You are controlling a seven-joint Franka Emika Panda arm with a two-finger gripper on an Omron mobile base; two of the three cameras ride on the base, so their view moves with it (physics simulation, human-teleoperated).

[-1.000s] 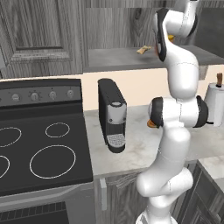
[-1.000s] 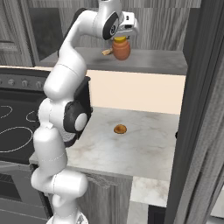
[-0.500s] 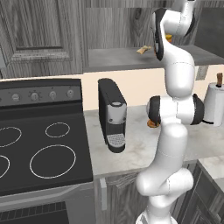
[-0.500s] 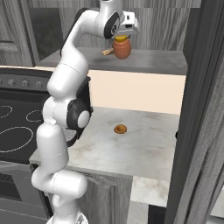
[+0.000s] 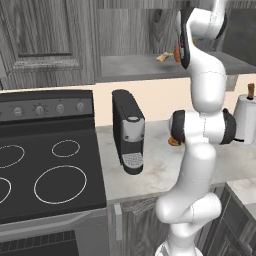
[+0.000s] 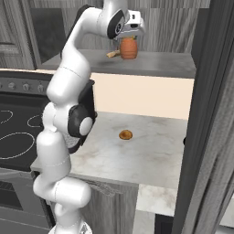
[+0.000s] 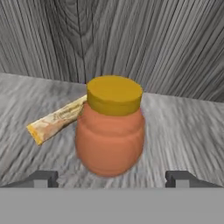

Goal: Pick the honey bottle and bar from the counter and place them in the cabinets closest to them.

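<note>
— Hand view first: where do we see the squat orange-brown honey bottle with the yellow cap [image 7: 110, 127]?

— We see it standing upright on the smooth grey shelf floor of the dark grey wood-grain upper cabinet [image 7: 183, 127], in front of the cabinet's back wall. Just behind it on one side lies a flat yellowish packet [image 7: 56, 119], one end running in behind the bottle; we cannot tell whether they touch.

— And the end effector [image 7: 112, 178]?

— Its two dark fingertips [image 7: 43, 178] rise well apart at the bottom of the hand view, one on each side of the bottle and nearer the camera than it. They are spread wide and we see nothing between them; the bottle stands free on the shelf.

— Do we find the same from the base?

— Yes. In the right base view the honey bottle [image 6: 128, 47] sits on the cabinet shelf [image 6: 173, 66] with the end effector [image 6: 132, 33] just above and in front of it, and the packet [image 6: 112, 54] pokes out beside it. In the left base view the white arm covers most of the bottle; the packet [image 5: 163, 57] shows on the shelf beside the arm.

— What lies below?

— The pale marbled stone worktop [image 6: 151, 155] carries a small flat orange round pastry [image 6: 125, 135]. In the left base view we also see a black coffee machine [image 5: 128, 131] on the worktop, a black stovetop [image 5: 47, 175] to its side, and a white paper towel roll [image 5: 246, 119] at the far end.
</note>
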